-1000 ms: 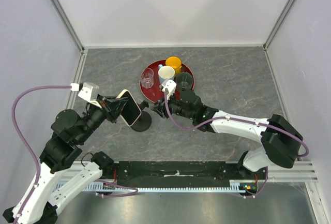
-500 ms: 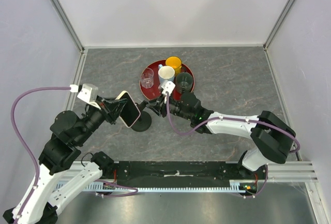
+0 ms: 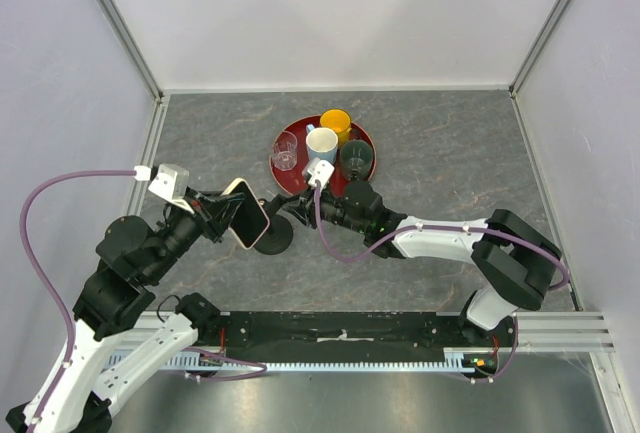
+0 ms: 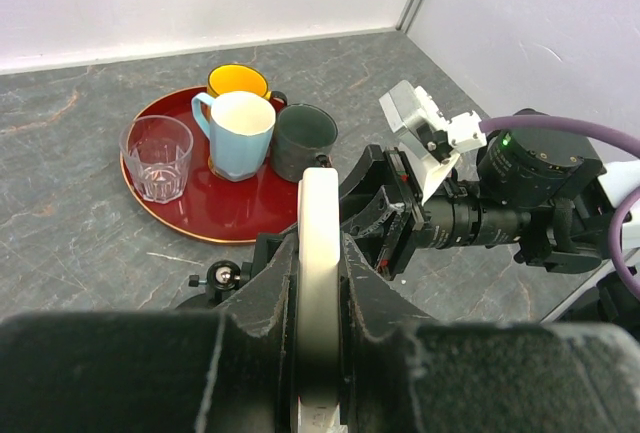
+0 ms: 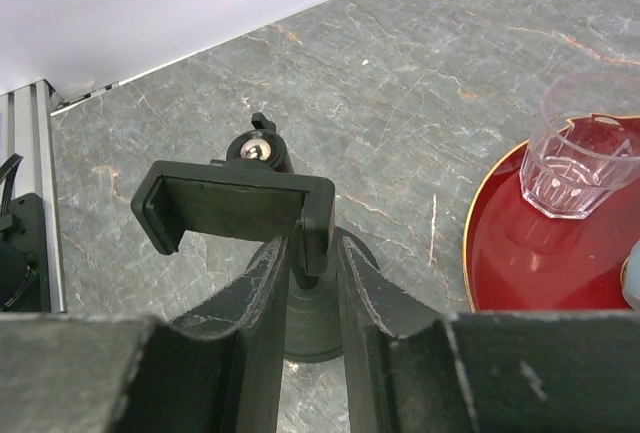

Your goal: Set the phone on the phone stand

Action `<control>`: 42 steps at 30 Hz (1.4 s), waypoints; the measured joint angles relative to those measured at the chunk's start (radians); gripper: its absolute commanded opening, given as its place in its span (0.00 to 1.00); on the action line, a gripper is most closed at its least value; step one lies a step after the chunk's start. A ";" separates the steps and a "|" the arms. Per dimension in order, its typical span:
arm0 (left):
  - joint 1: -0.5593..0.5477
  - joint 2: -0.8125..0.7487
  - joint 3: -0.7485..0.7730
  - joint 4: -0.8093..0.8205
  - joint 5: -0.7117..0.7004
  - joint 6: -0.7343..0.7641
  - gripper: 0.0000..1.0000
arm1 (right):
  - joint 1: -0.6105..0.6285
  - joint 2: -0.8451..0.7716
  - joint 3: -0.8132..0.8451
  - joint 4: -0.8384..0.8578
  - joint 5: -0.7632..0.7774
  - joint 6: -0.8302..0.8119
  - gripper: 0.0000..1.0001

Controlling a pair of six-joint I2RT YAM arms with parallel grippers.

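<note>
While the left gripper (image 4: 320, 253) clamps the phone (image 3: 247, 215) edgewise just beside the stand (image 5: 235, 208), the right gripper (image 5: 312, 273) straddles the stand's post beneath its holder.

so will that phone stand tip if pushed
Likely top-heavy: the phone stand has a wide clamp on a thin post over a small disc, so a push may tip it. The right gripper, once closed on the post, should steady it.

right arm: elbow swings leftward, forearm folds in tighter
right gripper (image 3: 300, 209): shifts slightly left and down, closer over the stand (image 3: 272, 237)
phone (image 3: 247, 214): moves slightly left and lower, carried by the left gripper (image 3: 228, 215)
</note>
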 measured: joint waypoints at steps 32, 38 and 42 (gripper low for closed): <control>0.000 0.000 0.000 -0.013 -0.008 0.000 0.02 | 0.002 0.031 0.055 -0.003 -0.004 -0.033 0.28; 0.000 -0.005 0.001 -0.014 -0.008 0.000 0.02 | 0.002 0.031 0.056 -0.003 -0.003 -0.034 0.33; 0.000 -0.005 0.001 -0.014 -0.008 0.000 0.02 | 0.002 0.031 0.056 -0.003 -0.003 -0.034 0.33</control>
